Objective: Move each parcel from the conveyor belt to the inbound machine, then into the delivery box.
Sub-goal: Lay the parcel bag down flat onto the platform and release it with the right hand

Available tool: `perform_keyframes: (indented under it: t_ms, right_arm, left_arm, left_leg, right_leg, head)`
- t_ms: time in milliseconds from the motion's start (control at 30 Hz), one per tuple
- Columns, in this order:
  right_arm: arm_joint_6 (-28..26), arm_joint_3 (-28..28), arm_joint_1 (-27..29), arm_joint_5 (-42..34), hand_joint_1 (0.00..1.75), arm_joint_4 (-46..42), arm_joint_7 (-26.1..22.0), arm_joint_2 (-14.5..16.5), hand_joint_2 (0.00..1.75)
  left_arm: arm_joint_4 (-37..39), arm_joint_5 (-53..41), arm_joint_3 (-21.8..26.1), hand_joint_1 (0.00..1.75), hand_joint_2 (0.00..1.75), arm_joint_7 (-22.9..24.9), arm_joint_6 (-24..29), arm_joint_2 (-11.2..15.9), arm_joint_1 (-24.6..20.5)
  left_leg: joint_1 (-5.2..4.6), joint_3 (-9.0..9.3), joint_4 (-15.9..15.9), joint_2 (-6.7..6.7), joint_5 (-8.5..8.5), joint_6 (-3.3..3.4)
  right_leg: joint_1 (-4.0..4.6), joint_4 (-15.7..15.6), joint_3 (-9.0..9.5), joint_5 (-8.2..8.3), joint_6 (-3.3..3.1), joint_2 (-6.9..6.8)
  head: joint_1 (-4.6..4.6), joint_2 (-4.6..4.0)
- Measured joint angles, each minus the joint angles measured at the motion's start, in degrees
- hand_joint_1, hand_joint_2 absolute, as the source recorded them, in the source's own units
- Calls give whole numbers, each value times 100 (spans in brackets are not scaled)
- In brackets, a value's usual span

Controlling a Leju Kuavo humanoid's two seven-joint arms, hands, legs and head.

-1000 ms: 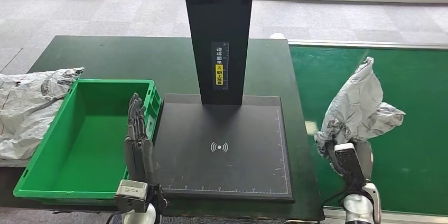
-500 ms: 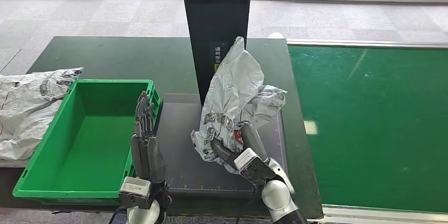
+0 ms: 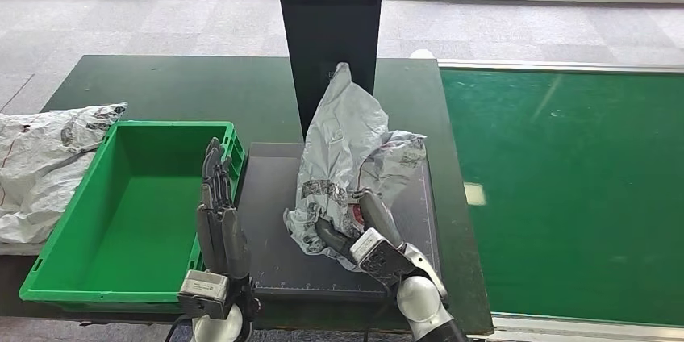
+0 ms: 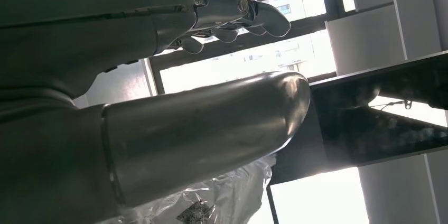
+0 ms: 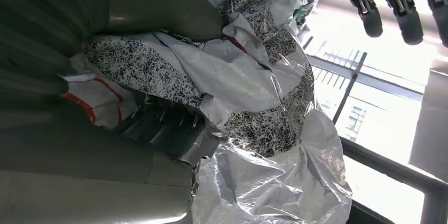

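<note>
- My right hand (image 3: 364, 239) grips the parcel (image 3: 352, 163) from below, so the bag stands up tall over the machine (image 3: 343, 221).
- I hold it there because the machine has to read the parcel first, I think. The dark plate is right under it.
- The low end of the parcel looks like it is touching the plate or just above it. I cannot tell which.
- The tall black post (image 3: 331, 35) of the machine stands just behind the parcel.
- My left hand (image 3: 216, 213) holds nothing. Its fingers (image 3: 211, 171) are straight and point up, between the box (image 3: 71, 221) and the machine. I think it waits there so it can help next.
- The green box is just beside the machine on my left. That is where the parcel should go after.
- The belt (image 3: 565, 197) is on my right, well away from the parcel.
- The parcel is a soft silver-grey plastic bag. It is very crumpled and shiny.
- It has black speckled bands on it and a little bit of red by my fingers.
- It looks light and floppy, so I think it could slip or fold over when I let go.
- Another grey bag (image 3: 40, 164) lies on the surface (image 3: 202, 88), left of the box.
</note>
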Motion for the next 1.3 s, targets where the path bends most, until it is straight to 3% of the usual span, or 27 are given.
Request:
perform_keyframes:
  t_ms: [200,333,367,500,567,700,867,1000,1300]
  right_arm:
    - [213,-1,-120,49,175,541,311,-2,175]
    - [193,-38,-154,89,6,1023,392,-19,175]
    - [188,-54,-155,96,0,1091,391,-25,175]
    - [339,-139,-161,-17,0,1321,305,-43,175]
    - [492,-181,-212,-89,0,1494,184,-49,175]
    - [570,-228,-383,-117,0,1978,-101,-45,175]
    - [490,-243,-423,-18,0,2185,-300,-38,175]
    - [238,-242,-412,195,0,2213,-305,-34,0]
    - [-996,-242,-117,1055,0,1738,5,-21,0]
  left_arm:
    - [-74,-2,0,0,0,-99,224,-2,16]
    - [-293,15,-27,0,0,-207,680,-4,68]
    - [-342,35,-42,0,0,-208,766,-3,77]
    - [-652,87,-126,0,0,-208,1422,14,118]
    - [-976,-340,-136,0,0,-209,1624,-5,173]
    - [-1608,-1283,-105,0,0,-210,1680,-36,255]
    - [-1812,-1281,-95,0,0,-210,1688,-39,272]
    - [-1869,-1251,-90,0,0,-210,1689,-39,277]
    - [-1885,-1069,-73,0,0,-210,1689,-39,283]
  left_leg:
    - [0,0,0,0,0,0]
    - [-1,-1,0,-1,0,0]
    - [-1,-2,0,-1,0,0]
    - [0,-5,0,2,-1,0]
    - [1,-7,0,3,-1,-1]
    - [1,-7,0,0,0,0]
    - [1,-7,0,0,1,-2]
    - [1,-7,0,0,1,-2]
    - [1,-8,0,0,1,-2]
  right_leg:
    - [-1,0,0,0,0,1]
    - [-1,0,0,0,0,-1]
    - [-1,0,-1,0,0,-1]
    - [0,0,-5,0,0,2]
    - [1,0,-7,0,0,3]
    - [1,0,-7,0,0,-1]
    - [1,0,-8,0,0,-1]
    - [1,0,-8,0,0,-1]
    - [1,0,-9,0,0,0]
  head:
    - [0,0]
    - [0,0]
    - [0,0]
    - [0,0]
    - [1,0]
    - [2,0]
    - [1,0]
    - [2,0]
    - [2,0]
